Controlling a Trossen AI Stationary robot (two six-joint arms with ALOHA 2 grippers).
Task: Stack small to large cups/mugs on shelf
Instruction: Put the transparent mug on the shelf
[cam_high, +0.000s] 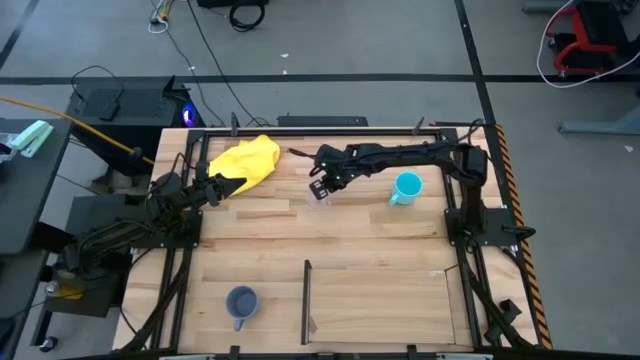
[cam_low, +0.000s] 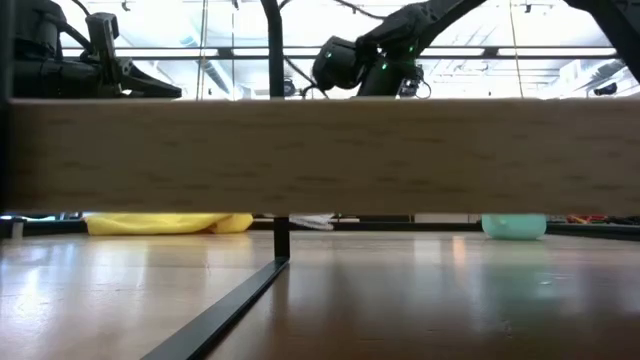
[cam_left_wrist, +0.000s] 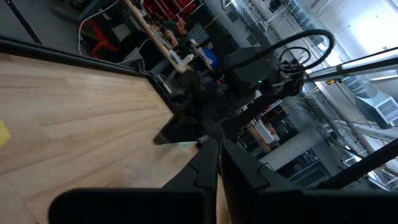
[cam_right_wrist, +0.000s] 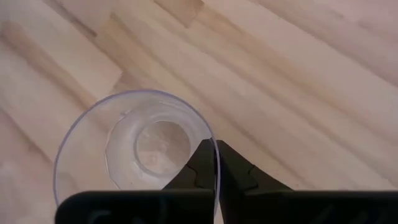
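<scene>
Right gripper (cam_high: 321, 190) sits at upper centre of the overhead frame, its arm reaching in from the right edge of the table, and we find it clamped on the rim of the clear plastic cup (cam_right_wrist: 134, 149): in the right wrist picture the two dark fingertips (cam_right_wrist: 205, 163) meet across the cup wall, one inside the mouth and one outside. The cup (cam_high: 318, 196) stands upright with its mouth up, so its long axis is vertical and the hold is a pinch on one side of the rim rather than around the body. The cyan mug (cam_high: 406, 187) stands to the right of that gripper in the overhead frame, apart from it and close to the right arm's base. The grey-blue mug (cam_high: 241, 304) stands well apart at lower left, on the shelf (cam_high: 260, 315) section just left of the thin dark divider (cam_high: 307, 300). We judge that the coming move turns on this: the cyan mug lies rightward from the held cup. The left gripper (cam_high: 212, 187) waits at upper left beside the yellow cloth (cam_high: 246, 162); its fingers look closed together on nothing in the left wrist picture. We judge the stacking as barely begun.
</scene>
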